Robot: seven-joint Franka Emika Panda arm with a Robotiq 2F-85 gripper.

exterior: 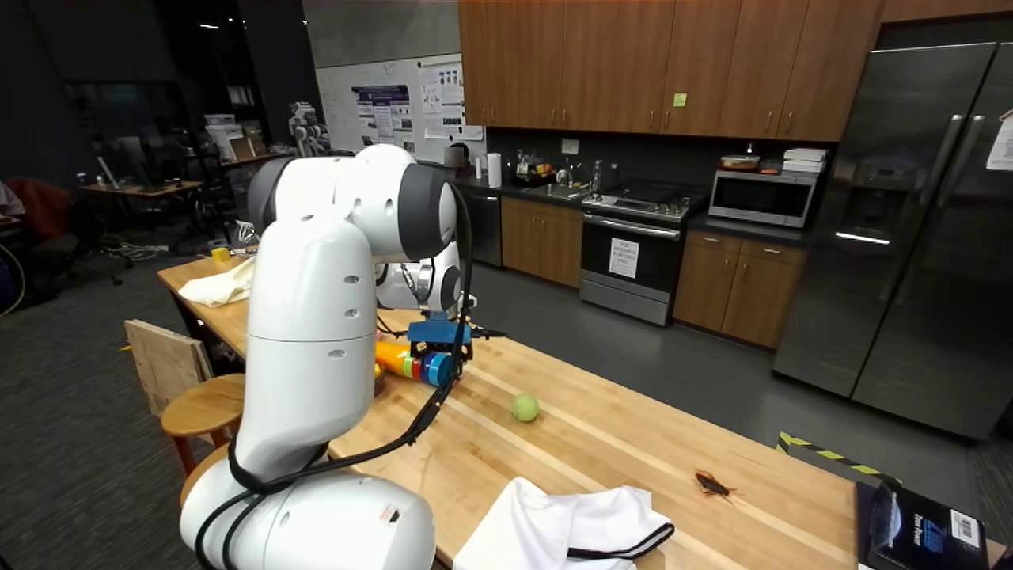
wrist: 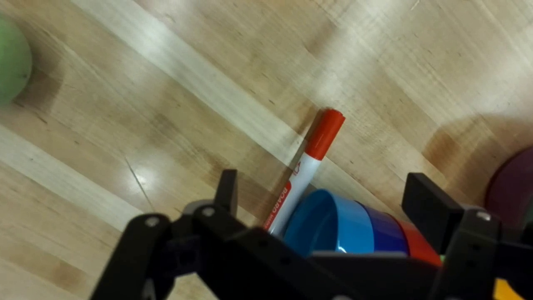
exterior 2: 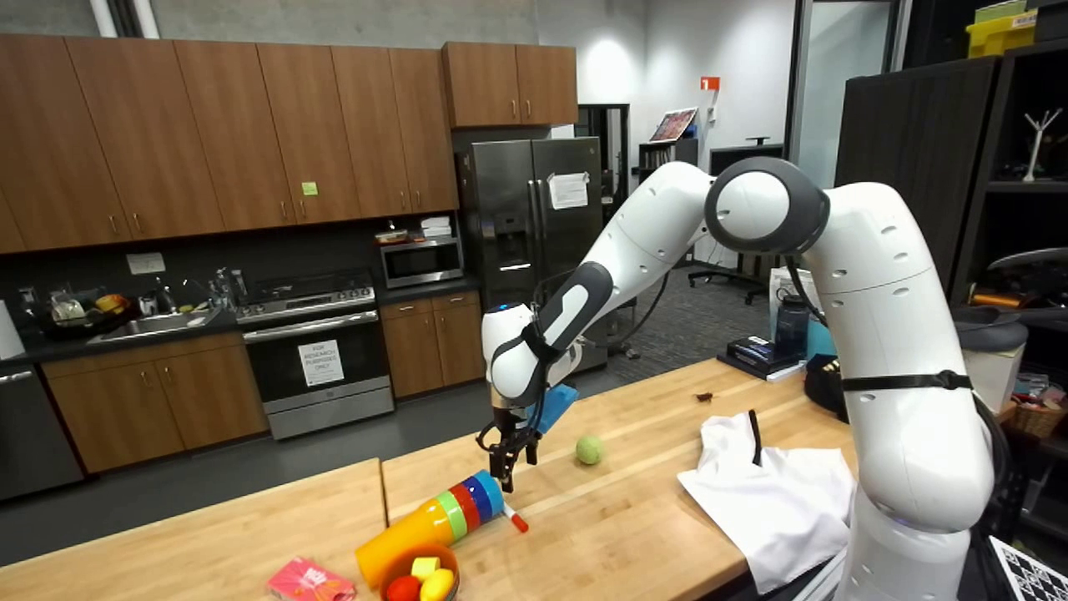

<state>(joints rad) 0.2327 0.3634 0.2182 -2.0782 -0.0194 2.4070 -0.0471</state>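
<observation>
poised above the bench (exterior 2: 617,522) with an empty gripper (wrist: 321,185) spread wide, presumably to clear the marker (wrist: 302,173) and stacked cups (exterior 2: 434,524) below. lying sideways, in one row because nested, with the marker just beside the blue mouth (wrist: 310,225).

- wrist view: glare on wooden tabletop (wrist: 137,179), shadows by board marker (wrist: 306,171), green ball (wrist: 12,60)
- in an exterior view, white wall (exterior 2: 605,67) glares
- in an exterior view, desk (exterior: 162,190) dim

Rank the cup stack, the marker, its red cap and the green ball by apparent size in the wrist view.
1. Cup stack
2. Marker
3. Red cap
Green ball: unsure, cut off by the frame.
</observation>
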